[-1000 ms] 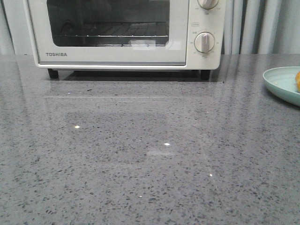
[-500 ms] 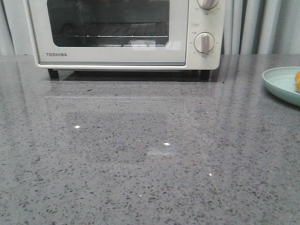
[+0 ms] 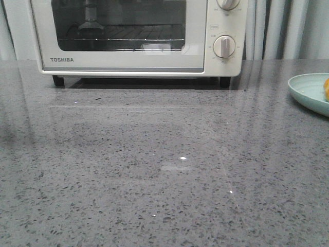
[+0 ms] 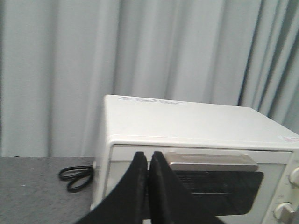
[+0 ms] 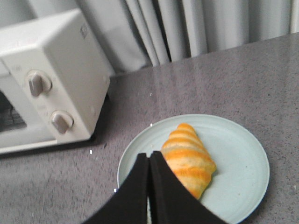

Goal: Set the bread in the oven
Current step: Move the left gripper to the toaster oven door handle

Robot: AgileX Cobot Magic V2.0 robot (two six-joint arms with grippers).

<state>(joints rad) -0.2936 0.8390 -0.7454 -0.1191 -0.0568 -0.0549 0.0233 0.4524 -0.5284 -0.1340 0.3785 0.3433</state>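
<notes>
Two pincers: both seen only in their own wrist views, each with its black fingers pressed together and nothing between them.
Left pincer [image 4: 148, 163]: closed and empty, held in the air in front of the oven's upper edge, near the door handle [image 4: 212, 161].
Right pincer [image 5: 149, 165]: closed and empty, above the near rim of the plate, just beside the bread but not touching it as far as the view shows.
Tabletop [image 3: 164, 170]: grey speckled stone, glossy, with faint reflections.
Plate [image 5: 243, 154]: pale green, round, on the tabletop to the right of the oven — in the front view only its left part shows at the right edge.
Bread [image 5: 189, 158]: golden-orange croissant with paler stripes, lying on the plate; a sliver of orange shows at the right edge of the front view.
Oven [image 3: 133, 36]: cream-white, TOSHIBA on the door, standing at the back of the tabletop on black feet; glass door shut, wire rack [image 3: 123, 40] visible inside, two round knobs [image 3: 224, 46] on its right panel.
Cable [image 4: 74, 177]: black, looped on the tabletop beside the oven.
Curtain [image 4: 140, 51]: pale grey folds behind everything.
</notes>
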